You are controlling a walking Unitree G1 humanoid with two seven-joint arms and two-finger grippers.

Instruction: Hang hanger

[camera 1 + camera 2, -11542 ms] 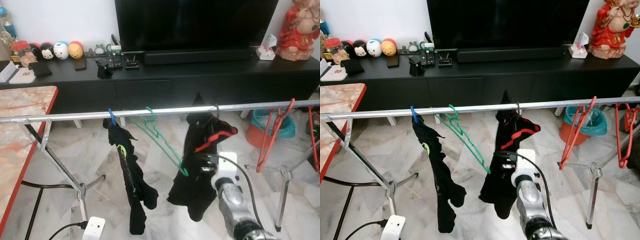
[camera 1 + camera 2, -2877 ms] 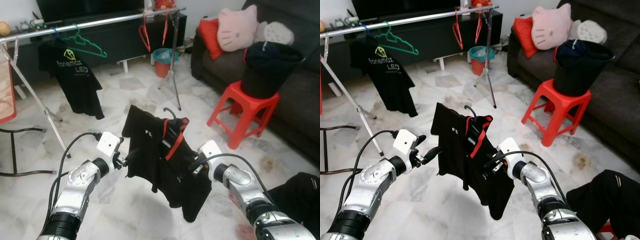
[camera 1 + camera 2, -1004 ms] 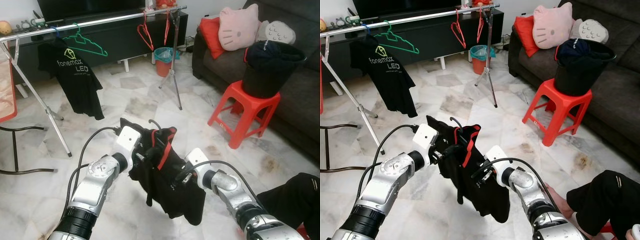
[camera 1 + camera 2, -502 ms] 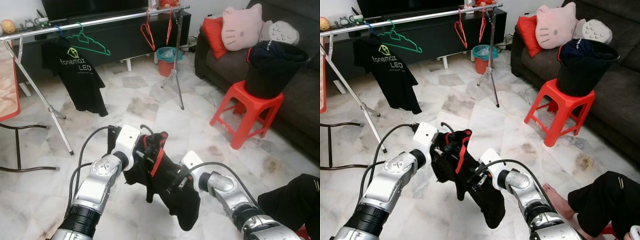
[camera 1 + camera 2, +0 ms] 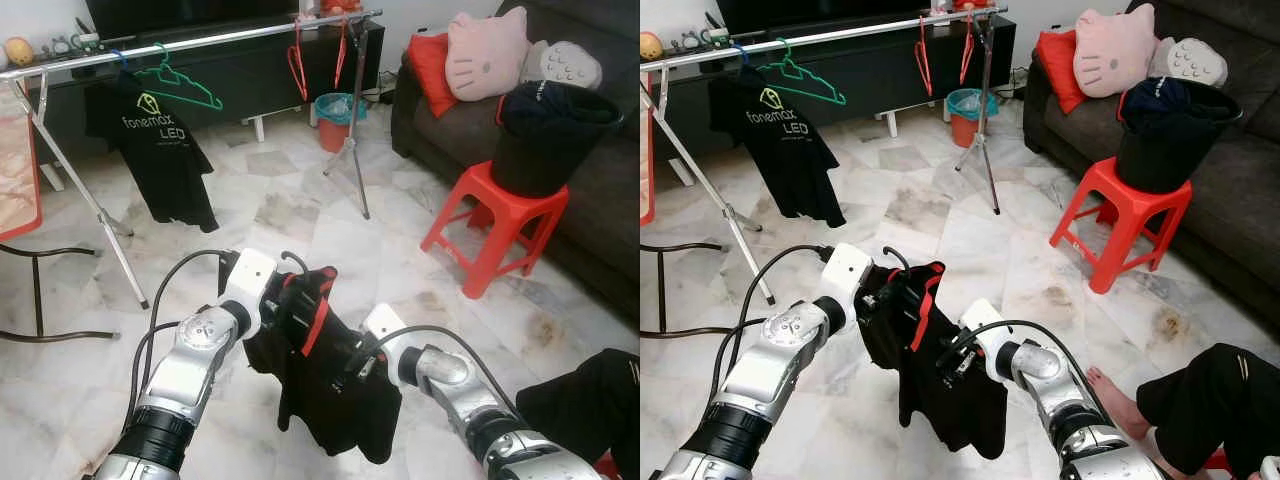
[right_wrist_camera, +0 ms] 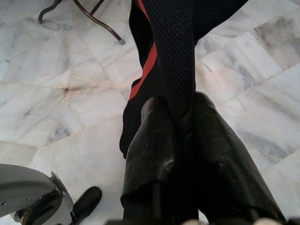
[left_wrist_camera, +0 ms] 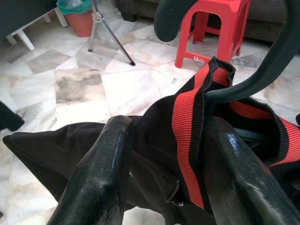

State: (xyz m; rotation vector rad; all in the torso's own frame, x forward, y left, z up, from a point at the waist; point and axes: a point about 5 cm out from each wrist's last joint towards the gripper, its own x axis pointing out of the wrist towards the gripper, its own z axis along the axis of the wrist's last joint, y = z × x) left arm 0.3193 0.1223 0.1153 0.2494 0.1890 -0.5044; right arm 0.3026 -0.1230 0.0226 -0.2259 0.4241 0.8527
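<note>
A black shirt (image 5: 330,400) with a red-trimmed collar (image 7: 187,117) hangs on a dark hanger between my two arms, low over the marble floor. The hanger's hook (image 5: 292,260) sticks up above the collar. My left gripper (image 5: 290,305) is at the collar, with one open finger on each side of the bunched cloth (image 7: 168,131). My right gripper (image 5: 352,368) is shut on a fold of the shirt's cloth (image 6: 171,56) lower down. The clothes rail (image 5: 200,40) runs along the far left.
On the rail hang a green hanger (image 5: 185,85), a black printed T-shirt (image 5: 160,150) and red hangers (image 5: 300,60). A red stool (image 5: 495,225) carrying a black basket (image 5: 550,125) stands by the sofa on the right. A person's leg (image 5: 590,400) lies at the lower right.
Over the last second both arms have stayed almost still. The left gripper stays at the collar, and the cloth now hangs longer below it.
</note>
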